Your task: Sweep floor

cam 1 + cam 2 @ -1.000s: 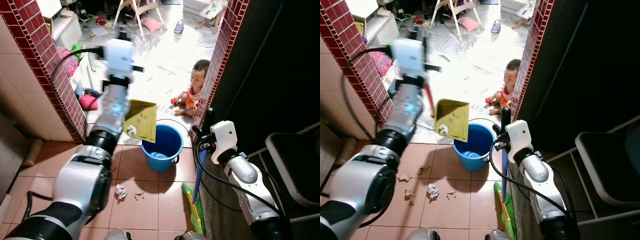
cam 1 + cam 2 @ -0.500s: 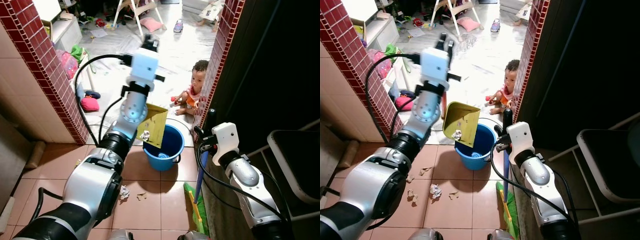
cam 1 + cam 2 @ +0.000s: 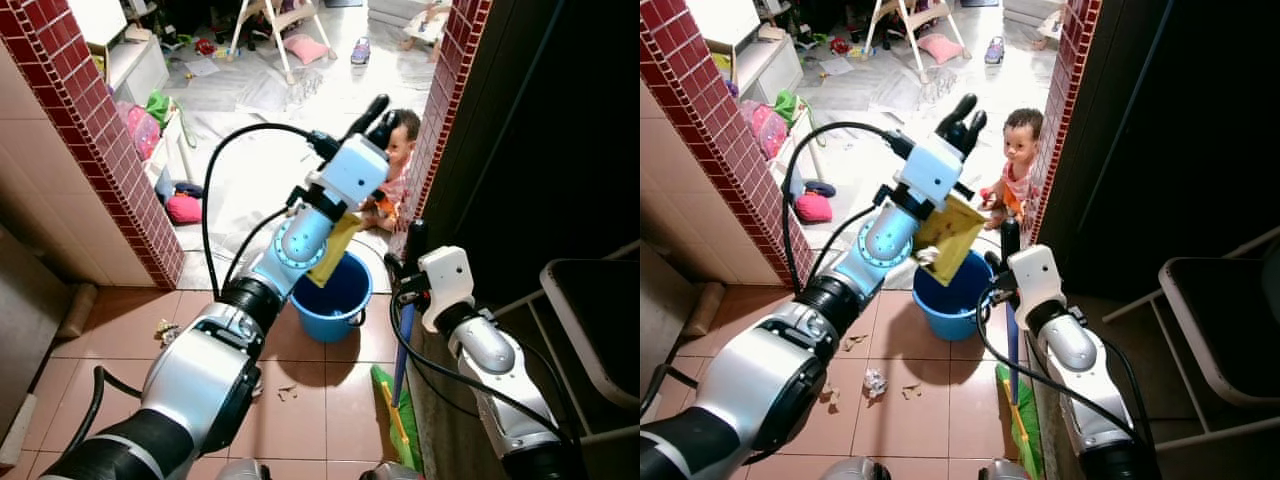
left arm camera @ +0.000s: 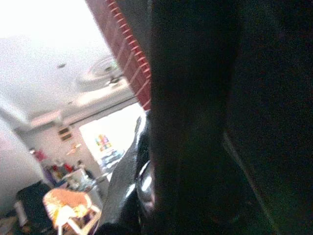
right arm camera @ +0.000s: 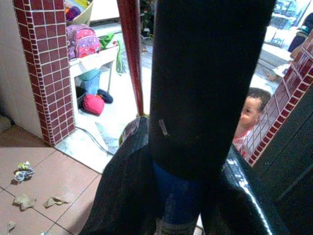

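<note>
Left claw point(image 3: 962, 113) grips the yellow dustpan point(image 3: 952, 238), tilted over the blue bucket point(image 3: 949, 300); right claw point(image 3: 405, 262) clamps the broom handle point(image 3: 401, 345)

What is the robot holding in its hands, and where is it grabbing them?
The left gripper holds the yellow dustpan by its handle, tipped over the blue bucket. The right gripper grips the broom by its stick.

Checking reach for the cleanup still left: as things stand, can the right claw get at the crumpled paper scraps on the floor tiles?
Probably not. The right claw is shut on the broom handle, and the paper scraps lie across the tiles in front of the blue bucket.
</note>
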